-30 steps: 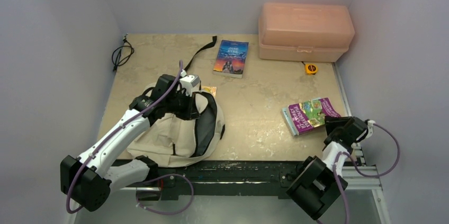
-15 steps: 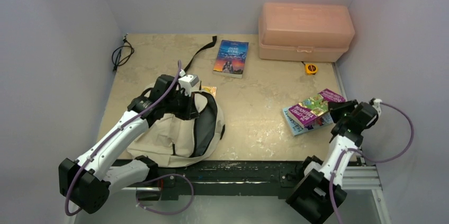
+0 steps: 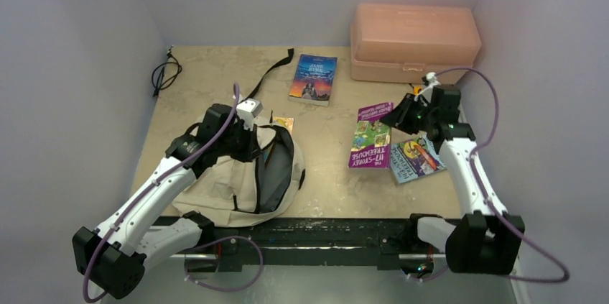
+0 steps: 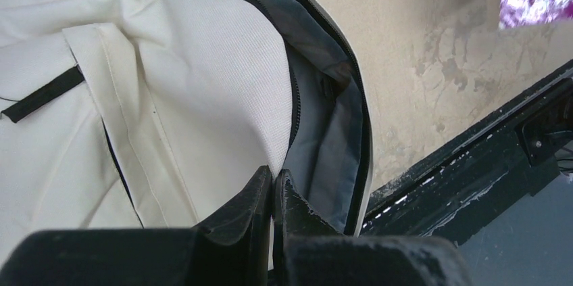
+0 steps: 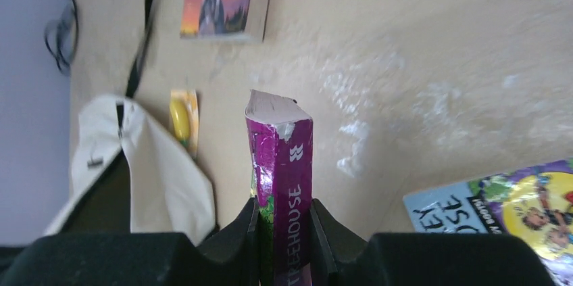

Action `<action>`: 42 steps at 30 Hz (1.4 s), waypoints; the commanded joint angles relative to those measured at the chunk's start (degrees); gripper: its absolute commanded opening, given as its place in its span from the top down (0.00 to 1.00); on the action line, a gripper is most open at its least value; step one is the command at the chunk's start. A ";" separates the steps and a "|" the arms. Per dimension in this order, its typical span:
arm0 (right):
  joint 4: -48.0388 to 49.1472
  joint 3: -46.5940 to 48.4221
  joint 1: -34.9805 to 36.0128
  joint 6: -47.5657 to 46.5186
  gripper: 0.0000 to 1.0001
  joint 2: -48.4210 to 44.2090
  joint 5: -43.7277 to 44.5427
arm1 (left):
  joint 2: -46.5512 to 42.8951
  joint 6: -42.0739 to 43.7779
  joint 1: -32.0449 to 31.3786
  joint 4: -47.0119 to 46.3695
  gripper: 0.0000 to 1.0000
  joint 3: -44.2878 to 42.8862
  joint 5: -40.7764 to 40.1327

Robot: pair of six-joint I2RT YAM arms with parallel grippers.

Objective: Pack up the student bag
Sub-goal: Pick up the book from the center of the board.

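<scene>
The student bag [image 3: 215, 182], cream with dark lining, lies at the near left with its zipped mouth gaping [image 4: 317, 130]. My left gripper [image 3: 248, 147] is shut on the cream rim of that mouth [image 4: 273, 179] and holds it up. My right gripper [image 3: 403, 113] is shut on the spine of a purple Treehouse book [image 3: 371, 135], which hangs slanted above the table, right of the bag [image 5: 280, 144]. A light-blue book [image 3: 416, 159] lies flat under the right arm [image 5: 507, 205]. A Jane Eyre paperback [image 3: 314, 77] lies at the back centre.
A salmon-pink plastic box [image 3: 413, 42] stands at the back right. A small yellow packet [image 3: 284, 123] lies just beyond the bag. The bag's black strap [image 3: 269, 74] trails toward the back, and a black cable [image 3: 164, 74] sits at the back left. The black rail [image 3: 323, 232] borders the near edge.
My right arm swung up from the near right corner, lifted the purple book off the blue one and carried it left and back. The left gripper kept its hold on the bag.
</scene>
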State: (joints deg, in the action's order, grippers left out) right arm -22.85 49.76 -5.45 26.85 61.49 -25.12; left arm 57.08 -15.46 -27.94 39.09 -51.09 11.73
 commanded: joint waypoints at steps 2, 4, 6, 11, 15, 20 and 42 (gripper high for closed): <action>-9.18 8.41 10.77 -9.50 1.00 10.54 -7.54 | -1.21 1.22 -0.27 -0.43 1.00 -1.01 -3.43; -7.48 9.66 11.77 -9.81 1.00 14.96 -12.95 | -1.04 1.22 -0.27 -0.32 1.00 -1.03 -3.38; -5.76 11.45 12.74 -10.30 1.00 20.18 -17.60 | -1.06 1.23 -0.27 -0.32 1.00 -0.95 -3.38; -3.56 18.15 17.34 -11.64 1.00 35.18 -21.81 | -0.93 1.14 -0.27 -0.46 1.00 -0.72 -2.83; 7.99 17.58 18.34 -9.04 1.00 42.54 -26.58 | -0.84 1.09 -0.27 -0.53 1.00 -0.69 -2.37; 13.08 17.15 18.32 -10.14 1.00 50.43 -27.19 | -0.68 1.05 -0.27 -0.74 1.00 -0.63 -2.11; 22.66 5.30 18.34 -5.32 0.58 46.05 -24.09 | 10.37 -11.82 -20.34 -10.54 0.40 -9.89 -3.00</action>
State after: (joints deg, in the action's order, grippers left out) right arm -1.30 56.10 12.69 21.45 110.54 -50.59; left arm 62.11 -21.02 -44.64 38.35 -58.41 7.14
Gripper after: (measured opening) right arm 0.415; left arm 0.609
